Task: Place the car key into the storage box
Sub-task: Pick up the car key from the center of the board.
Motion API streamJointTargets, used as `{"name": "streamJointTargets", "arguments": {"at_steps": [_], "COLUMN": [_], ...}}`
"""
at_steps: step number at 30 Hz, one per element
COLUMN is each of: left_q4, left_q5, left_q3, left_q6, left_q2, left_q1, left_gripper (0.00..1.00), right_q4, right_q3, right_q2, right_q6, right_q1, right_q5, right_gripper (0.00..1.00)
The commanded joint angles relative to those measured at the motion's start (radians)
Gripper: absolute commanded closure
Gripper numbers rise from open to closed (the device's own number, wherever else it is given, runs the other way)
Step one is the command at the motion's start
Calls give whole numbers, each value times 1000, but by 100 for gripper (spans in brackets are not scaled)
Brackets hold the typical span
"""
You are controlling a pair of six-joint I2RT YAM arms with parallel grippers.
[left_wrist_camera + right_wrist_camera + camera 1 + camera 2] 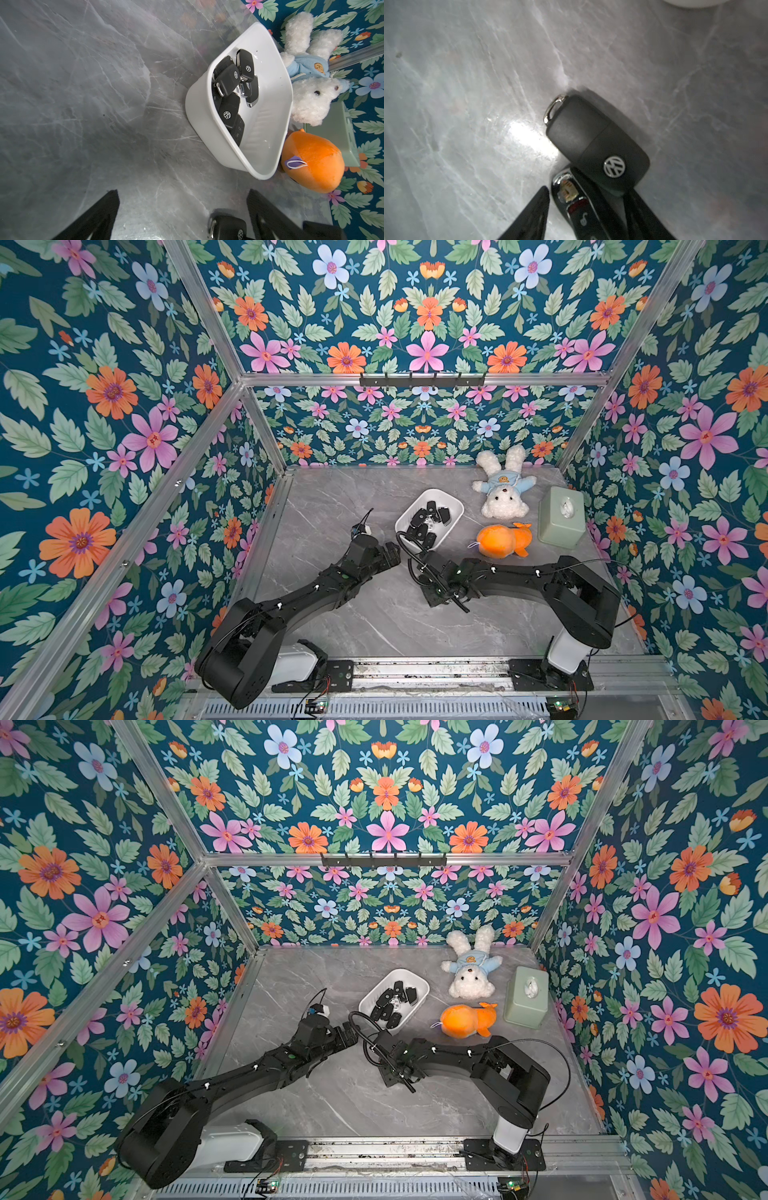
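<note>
Your right gripper (586,195) stands half-spread around the glossy key (579,209), a gap showing at one finger; that key lies on the table (467,83) just beside the box (207,128), a VW key (593,141) overlapping it. It's light, stiff and slick (take its long sides). Only the right wrist view shows it; both top views hide it under the grippers. Your left gripper (182,218) gapes, holding nothing

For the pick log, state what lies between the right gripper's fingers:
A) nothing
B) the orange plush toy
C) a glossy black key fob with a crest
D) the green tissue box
C: the right wrist view shows the glossy black key fob lying on the table between the fingers of the right gripper, beside a VW key.
</note>
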Motion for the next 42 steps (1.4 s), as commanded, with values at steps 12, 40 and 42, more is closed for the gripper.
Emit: {"name": "streamJointTargets", "arguments": {"at_steps": [12,40,42], "left_q4": [5,2,1], "left_q5": [-9,-17,-23], "left_q3": [-6,-17,-17], "left_q6": [-10,-20,-18], "left_q2": [-3,-13,-16], "left_q1": [3,5,4], "left_gripper": [0,0,0], "right_q4": [-176,-181,-180], "right_q3": [-2,-19,-17], "right_q2": [9,-10,-16], "right_q6": [-35,-31,-29], "right_q1": [19,35,33], "right_q5": [45,53,61], "right_gripper": [53,64,65]}}
